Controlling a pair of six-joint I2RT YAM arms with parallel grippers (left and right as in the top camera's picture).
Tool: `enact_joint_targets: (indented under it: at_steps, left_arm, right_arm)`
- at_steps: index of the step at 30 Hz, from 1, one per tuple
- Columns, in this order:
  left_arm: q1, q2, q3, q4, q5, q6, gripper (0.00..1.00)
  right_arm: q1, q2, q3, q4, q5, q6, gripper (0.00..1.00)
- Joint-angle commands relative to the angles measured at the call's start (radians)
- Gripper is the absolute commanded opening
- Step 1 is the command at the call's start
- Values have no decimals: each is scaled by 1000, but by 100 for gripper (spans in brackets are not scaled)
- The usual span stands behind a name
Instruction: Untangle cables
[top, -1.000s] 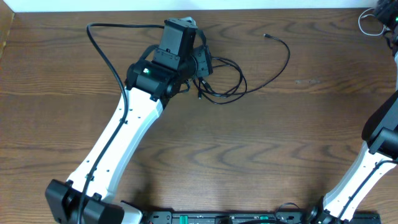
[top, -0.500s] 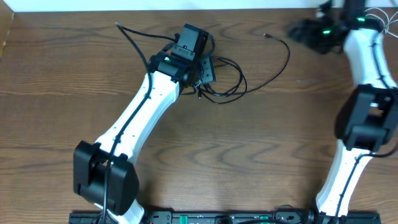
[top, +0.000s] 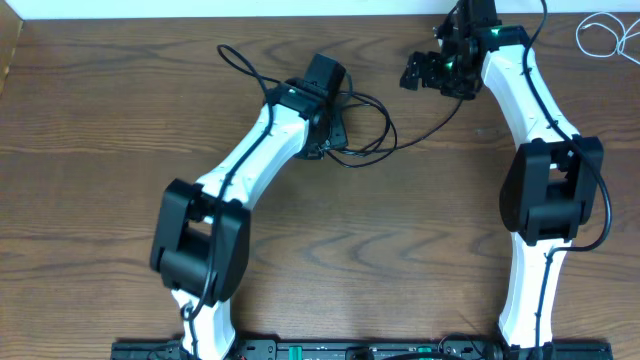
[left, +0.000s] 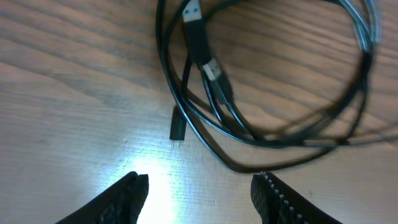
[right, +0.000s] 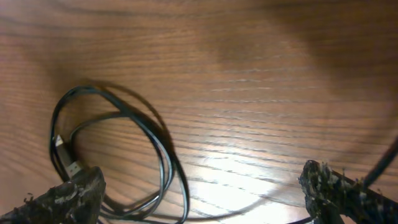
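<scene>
Evidently early going: the white cord (top: 598, 35) lies alone at the far right corner of the surface (top: 100, 200), while the black cords (left: 245, 130) sit looped together beneath the left pincer (left: 200, 182), half open and empty, the right pincer (right: 202, 183) spread wide, also empty.

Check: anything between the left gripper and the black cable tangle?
Nothing visible. In the left wrist view the left gripper is open over the table, with only bare wood between it and the black cables. The nearest small plug is part of that tangle.
</scene>
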Motion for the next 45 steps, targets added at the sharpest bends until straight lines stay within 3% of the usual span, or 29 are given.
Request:
enact_joint_targets:
  at_steps: [1,16,24,38,43,45]
  left_arm:
    - [3,69,1,49,-9,-103,58]
    - [-5,122,-10,98,-8,-351,45]
    - [-46,122,-10,150,2,-354,45]
    - [-69,190,-10,171,40,-395,36]
    - [-69,190,-10,172,23,-394,24]
    - [-69,190,-10,172,18,-382,8]
  right_arm:
    - [-4,-35,3,-2,30,20,96]
    - [-3,-35,-42,18,71,20,96]
    - [-3,-35,-44,21,75,20,96]
    - [-3,-35,-44,21,82,19,96]
    - [-3,-35,-44,21,82,19,96]
    - [-3,-35,-44,21,82,19,96]
